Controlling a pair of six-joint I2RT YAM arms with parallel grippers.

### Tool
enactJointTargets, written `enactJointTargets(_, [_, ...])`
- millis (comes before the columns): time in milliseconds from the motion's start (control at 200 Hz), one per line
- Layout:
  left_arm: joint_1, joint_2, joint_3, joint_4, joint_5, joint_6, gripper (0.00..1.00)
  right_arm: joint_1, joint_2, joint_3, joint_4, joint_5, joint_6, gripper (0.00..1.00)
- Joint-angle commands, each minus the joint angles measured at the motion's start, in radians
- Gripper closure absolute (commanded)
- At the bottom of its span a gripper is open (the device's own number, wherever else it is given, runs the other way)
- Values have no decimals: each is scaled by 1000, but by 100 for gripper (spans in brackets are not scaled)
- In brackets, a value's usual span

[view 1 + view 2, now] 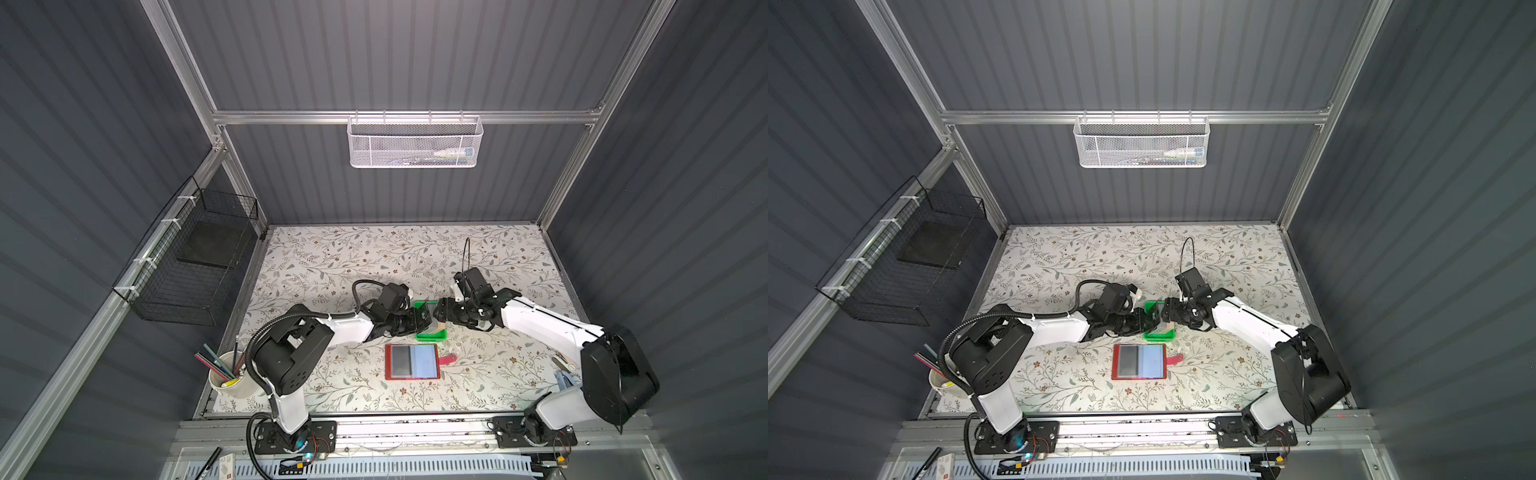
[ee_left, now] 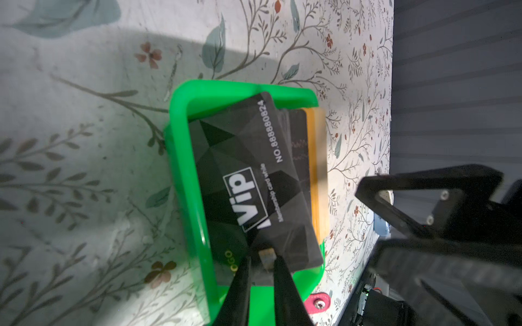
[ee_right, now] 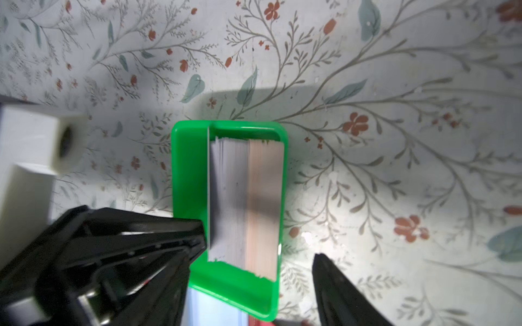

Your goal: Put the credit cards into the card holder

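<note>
Holding our left claw slightly open at a black Vip card (image 2: 248, 180) in the green tray (image 2: 180, 169). Our right claw (image 3: 260, 245) is open, jaws either side of the card stack (image 3: 243, 197). Card holder (image 1: 411, 361) lies open on the table (image 1: 332, 257) nearer to us than both claws.

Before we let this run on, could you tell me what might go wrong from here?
The left gripper could pinch the Vip card only at one short edge, so it may pivot or slip. The right gripper hangs very close over the green tray, so the two could collide or knock the card stack.
</note>
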Motion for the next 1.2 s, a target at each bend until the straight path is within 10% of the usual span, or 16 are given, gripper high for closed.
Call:
enactJointTargets(0, [7, 20, -9, -1, 10, -4, 82, 4, -24, -17, 33, -62, 53, 50])
enactJointTargets(235, [8, 17, -12, 3, 12, -7, 82, 25, 34, 7, 56, -79, 70, 69])
enactJointTargets(1196, [7, -38, -52, 53, 13, -32, 82, 77, 123, 45, 57, -10, 94, 94])
